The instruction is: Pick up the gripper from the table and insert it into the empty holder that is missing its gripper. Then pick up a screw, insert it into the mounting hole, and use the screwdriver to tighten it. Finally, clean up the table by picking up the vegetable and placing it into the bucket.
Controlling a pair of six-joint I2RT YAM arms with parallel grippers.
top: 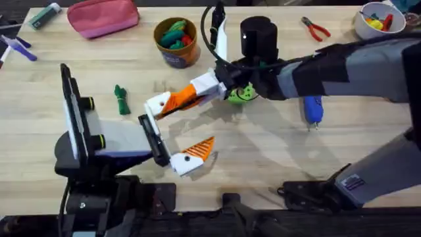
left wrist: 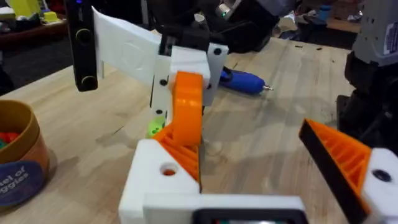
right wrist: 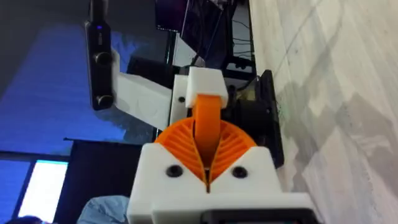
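The loose orange gripper point(top: 179, 100) point(left wrist: 186, 124) point(right wrist: 208, 115) is pinched in my right gripper point(top: 195, 92) point(right wrist: 208, 146), which is shut on it. Its thick end meets the white holder point(top: 158, 105) point(left wrist: 158, 183) point(right wrist: 202, 81), one finger of my left gripper point(top: 176, 130) point(left wrist: 249, 168). Orange shows through the holder's side hole. My left gripper stands wide open, its other finger orange-tipped point(top: 197, 153) point(left wrist: 339, 155). The blue screwdriver point(top: 312, 108) point(left wrist: 245, 81) lies on the table to the right. The dark green vegetable point(top: 121, 100) lies left of the holder. The brown bucket point(top: 176, 41) point(left wrist: 18, 155) stands at the back.
A bright green disc point(top: 242, 94) point(left wrist: 155, 129) lies under the right arm. A pink pouch point(top: 102, 16) sits at the back left, with red pliers point(top: 317, 27) and a white bowl point(top: 378, 20) at the back right. Bare wood lies near the front right.
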